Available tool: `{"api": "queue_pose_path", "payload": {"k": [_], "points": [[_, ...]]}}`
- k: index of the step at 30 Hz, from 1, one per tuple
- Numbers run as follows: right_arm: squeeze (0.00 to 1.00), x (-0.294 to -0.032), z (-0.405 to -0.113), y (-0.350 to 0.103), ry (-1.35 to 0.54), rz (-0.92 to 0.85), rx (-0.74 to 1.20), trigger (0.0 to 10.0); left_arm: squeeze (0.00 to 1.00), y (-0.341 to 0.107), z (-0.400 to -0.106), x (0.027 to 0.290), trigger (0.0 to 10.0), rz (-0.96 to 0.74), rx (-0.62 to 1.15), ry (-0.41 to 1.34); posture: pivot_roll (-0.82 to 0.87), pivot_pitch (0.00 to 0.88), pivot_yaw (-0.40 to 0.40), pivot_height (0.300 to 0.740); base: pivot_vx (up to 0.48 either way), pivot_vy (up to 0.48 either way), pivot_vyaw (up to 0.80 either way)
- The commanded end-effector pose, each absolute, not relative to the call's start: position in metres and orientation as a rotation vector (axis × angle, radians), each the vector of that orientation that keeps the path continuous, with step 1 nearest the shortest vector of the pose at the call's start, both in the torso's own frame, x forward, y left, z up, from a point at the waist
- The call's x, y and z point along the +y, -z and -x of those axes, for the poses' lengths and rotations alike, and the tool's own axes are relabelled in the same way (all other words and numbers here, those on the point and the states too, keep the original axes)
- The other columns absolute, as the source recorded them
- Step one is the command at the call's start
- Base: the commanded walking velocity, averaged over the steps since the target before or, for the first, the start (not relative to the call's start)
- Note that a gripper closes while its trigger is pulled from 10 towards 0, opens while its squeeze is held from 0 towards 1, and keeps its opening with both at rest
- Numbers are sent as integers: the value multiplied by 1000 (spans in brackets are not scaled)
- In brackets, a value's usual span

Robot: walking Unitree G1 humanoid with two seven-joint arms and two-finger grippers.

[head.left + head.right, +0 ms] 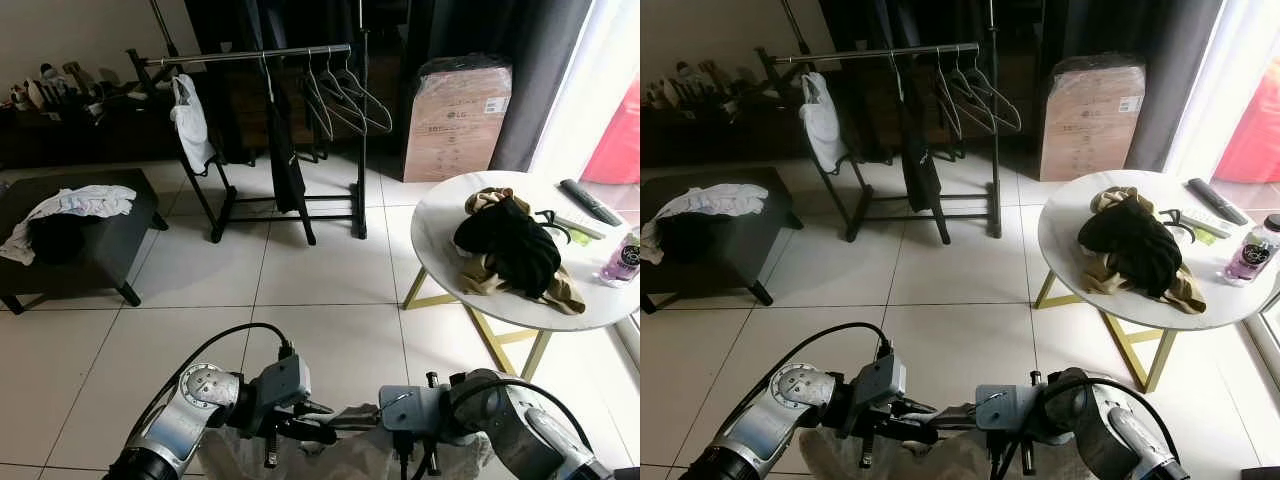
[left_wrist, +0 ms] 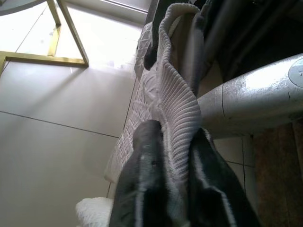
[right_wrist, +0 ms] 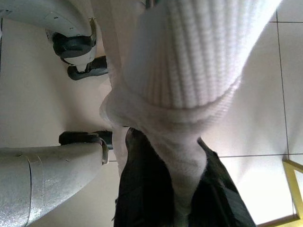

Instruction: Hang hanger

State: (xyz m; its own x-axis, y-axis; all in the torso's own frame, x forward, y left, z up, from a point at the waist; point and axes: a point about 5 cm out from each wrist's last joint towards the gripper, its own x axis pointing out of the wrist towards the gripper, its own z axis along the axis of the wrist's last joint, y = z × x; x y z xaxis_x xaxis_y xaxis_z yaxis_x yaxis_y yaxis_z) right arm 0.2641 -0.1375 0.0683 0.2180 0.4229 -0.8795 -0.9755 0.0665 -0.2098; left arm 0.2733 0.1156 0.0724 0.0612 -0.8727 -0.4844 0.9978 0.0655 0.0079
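Both end effectors, left & right, pinch 1 white knit garment low in front. Rack w/ 3 empty hangers, 2 hung clothes; 1 round surface.

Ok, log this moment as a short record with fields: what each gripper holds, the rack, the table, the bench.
left gripper: shut on white ribbed knit garment
right gripper: shut on the same garment, held low in front of the robot
black clothes rack with metal rail: across the tiled floor, bearing a white top, a dark garment and several empty hangers
round white table with gold legs: right, piled with black and tan clothes
dark bench: left, white cloth on it
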Motion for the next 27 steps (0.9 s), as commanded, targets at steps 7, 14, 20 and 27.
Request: {"api": "queue_pose_path", "payload": {"k": [7,14,20,27], "points": [[0,-131,-265,-76,-1232,945,690,10000,0,-73,-276,118,0,-390,414,1461,-131,113,79,740,0,0,0],[0,-137,-270,-78,-1209,934,691,10000,0,-73,-275,119,0,-405,420,1464,-134,113,78,740,0,0,0],[388,-141,-269,-75,-1203,891,698,10000,0,-75,-276,120,0,-437,421,1461,-135,111,77,740,0,0,0],[1000,-144,-269,-73,-1191,846,708,10000,0,-75,-277,121,0,-440,423,1451,-135,110,77,740,0,0,0]]}}
